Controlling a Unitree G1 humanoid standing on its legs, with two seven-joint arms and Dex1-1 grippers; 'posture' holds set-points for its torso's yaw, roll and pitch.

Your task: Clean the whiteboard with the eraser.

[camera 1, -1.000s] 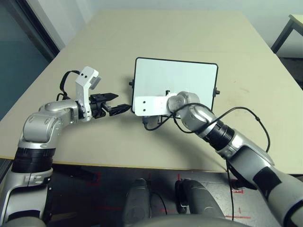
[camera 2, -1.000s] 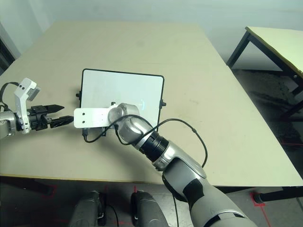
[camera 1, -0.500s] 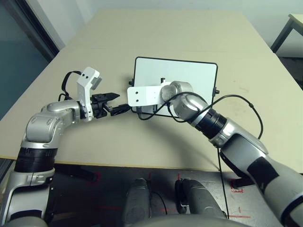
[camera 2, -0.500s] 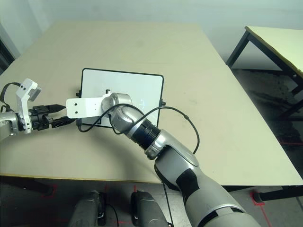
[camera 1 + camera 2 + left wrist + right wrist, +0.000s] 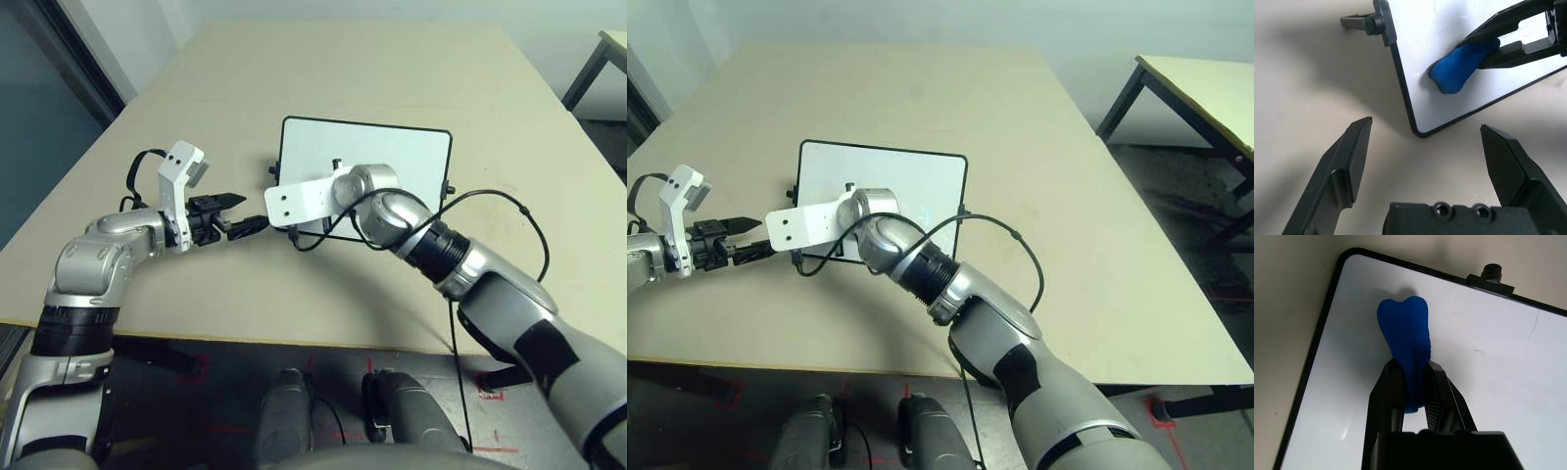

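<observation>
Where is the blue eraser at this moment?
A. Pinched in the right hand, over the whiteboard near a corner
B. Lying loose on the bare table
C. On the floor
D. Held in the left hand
A: the right hand is shut on the eraser, over the whiteboard near its corner; the left hand is open beside the board.

- Counter (image 5: 921, 88): pale beige top, matte, wide, evenly lit.
- Second table (image 5: 1205, 83) at right: same beige top, dark metal legs.
- Floor (image 5: 1176, 235): dark grey; red tape marks (image 5: 1225, 292) near right edge and below the counter's front.
- Wall (image 5: 921, 20) beyond: plain, pale.
- Far left: dark glass panel (image 5: 39, 137).
</observation>
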